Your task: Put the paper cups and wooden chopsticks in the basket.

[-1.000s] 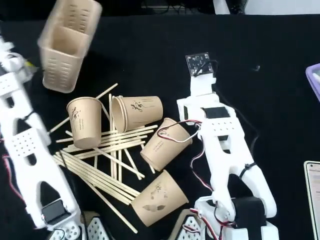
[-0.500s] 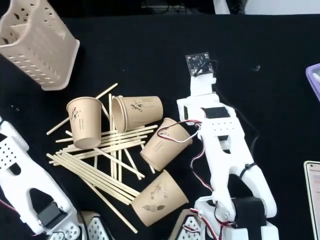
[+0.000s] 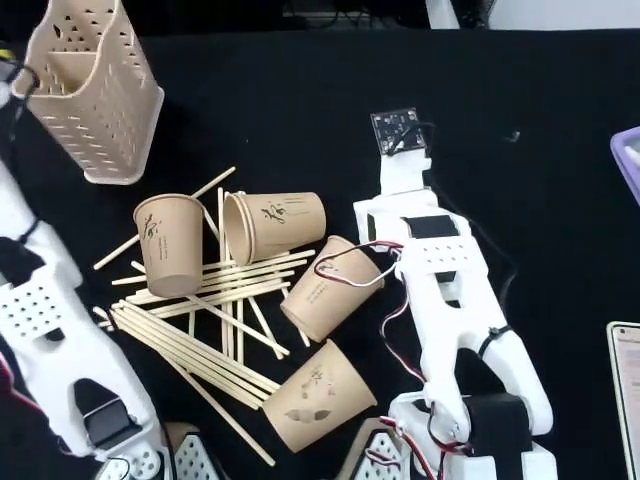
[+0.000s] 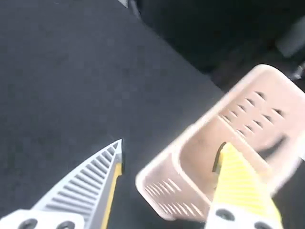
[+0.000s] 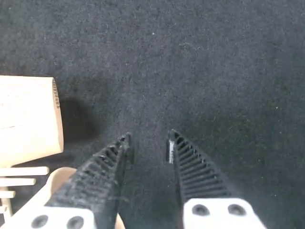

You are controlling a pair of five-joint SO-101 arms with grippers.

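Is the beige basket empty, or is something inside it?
Empty: the basket shows bare compartments; cups and chopsticks lie outside.

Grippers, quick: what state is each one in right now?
Left gripper: open, gripping nothing; the basket is right at its yellow finger.
Right gripper: open a little, empty, over the black table.

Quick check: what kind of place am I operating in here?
Probably a lab or hobby workbench: a black cloth-covered table, two white robot arms based along one edge, paper cups and chopsticks strewn beside a basket.
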